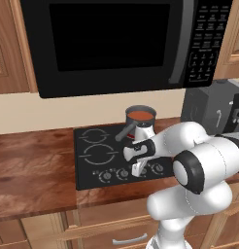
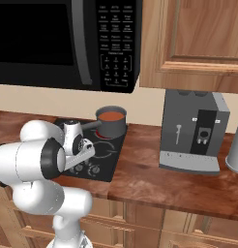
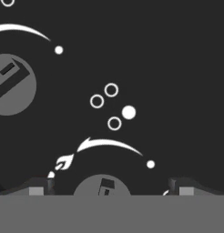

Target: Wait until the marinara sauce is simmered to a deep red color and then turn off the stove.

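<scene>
A white robot arm reaches over a black stove (image 1: 94, 160) set in a brown wooden table (image 1: 34, 180). Its claw (image 3: 109, 189) hangs spread wide and empty over the knob row along the stove's front edge, one grey knob (image 3: 102, 186) between its tips. The microwave (image 1: 116, 44) keypad lettering is too small to read. The marinara sauce (image 1: 141, 115), orange-red, fills a dark saucepan (image 2: 111, 123) at the stove's back right corner.

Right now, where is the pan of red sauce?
The saucepan sits on the stove's back right burner, below the microwave, left of the coffee machine.
</scene>
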Motion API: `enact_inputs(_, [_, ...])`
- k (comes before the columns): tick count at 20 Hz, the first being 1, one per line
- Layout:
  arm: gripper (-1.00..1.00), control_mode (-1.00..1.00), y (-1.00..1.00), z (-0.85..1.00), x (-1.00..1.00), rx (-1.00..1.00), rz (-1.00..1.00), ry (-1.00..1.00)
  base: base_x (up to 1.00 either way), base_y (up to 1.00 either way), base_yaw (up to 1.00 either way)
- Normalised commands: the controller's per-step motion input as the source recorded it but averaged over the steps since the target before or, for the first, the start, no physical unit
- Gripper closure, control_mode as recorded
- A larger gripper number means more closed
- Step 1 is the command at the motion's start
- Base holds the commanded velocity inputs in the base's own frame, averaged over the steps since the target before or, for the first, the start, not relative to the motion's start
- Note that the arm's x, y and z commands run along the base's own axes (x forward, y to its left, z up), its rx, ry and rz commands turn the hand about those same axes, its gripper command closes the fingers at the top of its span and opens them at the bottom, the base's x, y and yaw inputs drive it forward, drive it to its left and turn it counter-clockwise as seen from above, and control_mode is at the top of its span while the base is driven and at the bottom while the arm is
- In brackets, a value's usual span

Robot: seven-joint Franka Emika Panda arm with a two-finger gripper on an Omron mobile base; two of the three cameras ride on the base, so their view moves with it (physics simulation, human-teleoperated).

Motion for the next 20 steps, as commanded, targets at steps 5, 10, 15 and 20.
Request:
enact_inputs(5, [-1.00, -1.00, 0.00, -0.01, 0.00, 0.00, 0.00, 0.00, 0.00, 0.00, 0.00])
enact_inputs(10, [-1.00, -1.00, 0.00, 0.00, 0.00, 0.00, 0.00, 0.00, 0.00, 0.00, 0.00])
enact_inputs(15, [1.00, -1.00, 0.00, 0.00, 0.00, 0.00, 0.00, 0.00, 0.00, 0.00, 0.00])
enact_inputs(20, [1.00, -1.00, 0.00, 0.00, 0.00, 0.00, 0.00, 0.00, 0.00, 0.00, 0.00])
